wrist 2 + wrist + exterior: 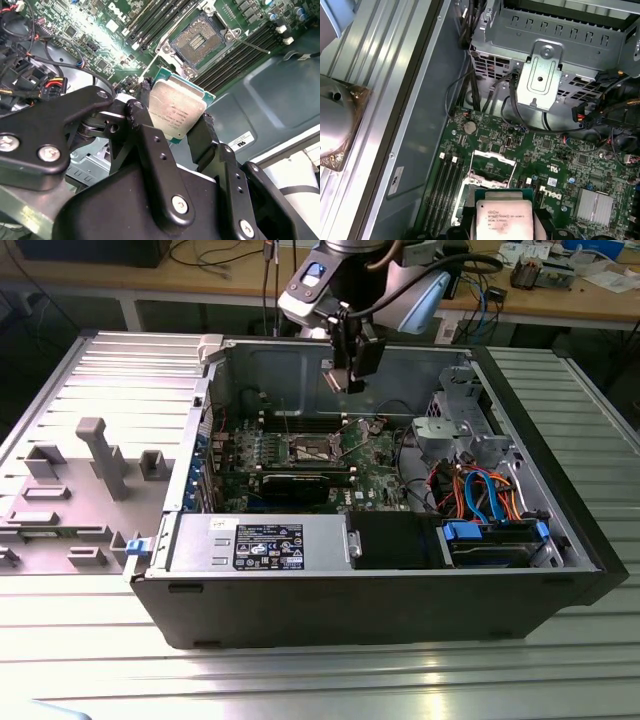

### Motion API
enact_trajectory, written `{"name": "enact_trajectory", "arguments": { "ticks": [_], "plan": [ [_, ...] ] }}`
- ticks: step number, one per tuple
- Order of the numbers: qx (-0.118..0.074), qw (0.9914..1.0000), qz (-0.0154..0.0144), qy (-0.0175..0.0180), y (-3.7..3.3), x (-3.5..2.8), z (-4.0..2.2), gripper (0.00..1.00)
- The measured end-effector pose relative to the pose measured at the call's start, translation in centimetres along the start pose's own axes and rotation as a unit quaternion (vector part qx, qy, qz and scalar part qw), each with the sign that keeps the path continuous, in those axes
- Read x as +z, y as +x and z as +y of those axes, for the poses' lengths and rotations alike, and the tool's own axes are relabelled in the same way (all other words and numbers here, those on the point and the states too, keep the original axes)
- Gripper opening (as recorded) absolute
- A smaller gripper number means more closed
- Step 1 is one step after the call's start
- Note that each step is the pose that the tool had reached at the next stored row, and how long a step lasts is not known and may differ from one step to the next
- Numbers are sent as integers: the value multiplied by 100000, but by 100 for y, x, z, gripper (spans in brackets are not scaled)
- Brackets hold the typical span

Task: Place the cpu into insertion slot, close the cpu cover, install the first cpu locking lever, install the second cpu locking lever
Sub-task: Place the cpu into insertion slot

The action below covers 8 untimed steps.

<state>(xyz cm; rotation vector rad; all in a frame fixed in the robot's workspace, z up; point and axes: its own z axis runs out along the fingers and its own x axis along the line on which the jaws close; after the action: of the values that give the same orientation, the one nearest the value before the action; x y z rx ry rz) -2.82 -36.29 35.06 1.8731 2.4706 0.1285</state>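
Note:
My gripper hangs over the open computer case, shut on the cpu, a flat square chip with a silvery top and green edge. In both wrist views the black fingers press on two opposite edges of the chip. The insertion slot lies below on the green board, a dark square recess in a silver frame, apart from the chip. In the first wrist view the cpu cover stands tipped up at the far edge of the slot, which the chip partly hides. The slot sits mid-board in the exterior view.
Black memory slots run beside the socket. A silver drive cage with black cables stands past it. A power supply and a blue-tabbed drive bay line the near side. A grey fixture lies at the exterior view's left.

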Motion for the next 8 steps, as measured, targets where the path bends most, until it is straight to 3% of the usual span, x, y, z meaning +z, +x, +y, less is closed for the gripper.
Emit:
{"name": "enact_trajectory", "arguments": {
  "ticks": [8],
  "plan": [
    [2519, 99968, -221, -49, 1, 7, -4, 55]
  ]
}}
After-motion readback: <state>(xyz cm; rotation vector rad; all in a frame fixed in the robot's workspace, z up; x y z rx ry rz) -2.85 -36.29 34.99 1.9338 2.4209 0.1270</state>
